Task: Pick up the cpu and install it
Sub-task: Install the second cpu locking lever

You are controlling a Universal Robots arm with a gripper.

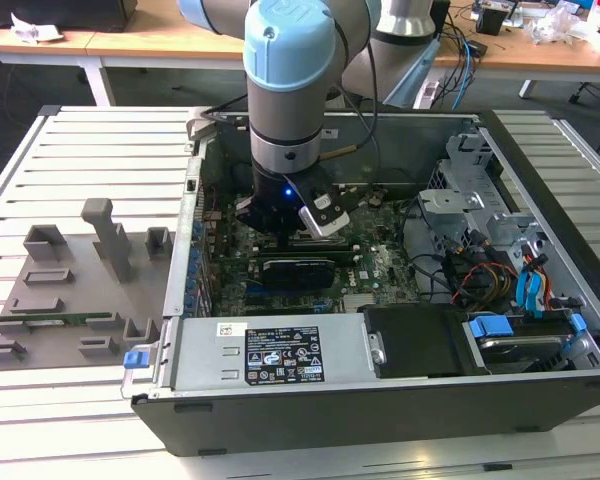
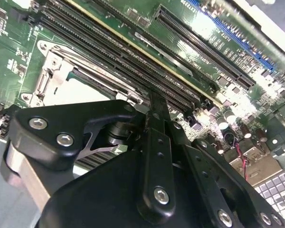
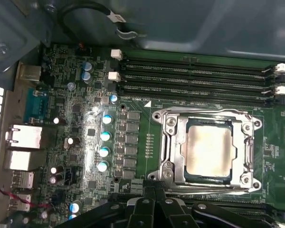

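Fingers [image 3: 149, 190] pressed together and holding nothing hover just beside the socket [image 3: 206, 149], where the cpu [image 3: 210, 151] already lies flat inside the metal frame, seen in the first wrist view. The arm [image 1: 290, 90] reaches down into the open case [image 1: 380, 400] on the slatted tabletop [image 1: 80, 150]. The risk, as judged here: the chip may sit slightly askew, and any downward push from the fingers could bend the socket's pins or scrape nearby memory slots [image 3: 194, 80].
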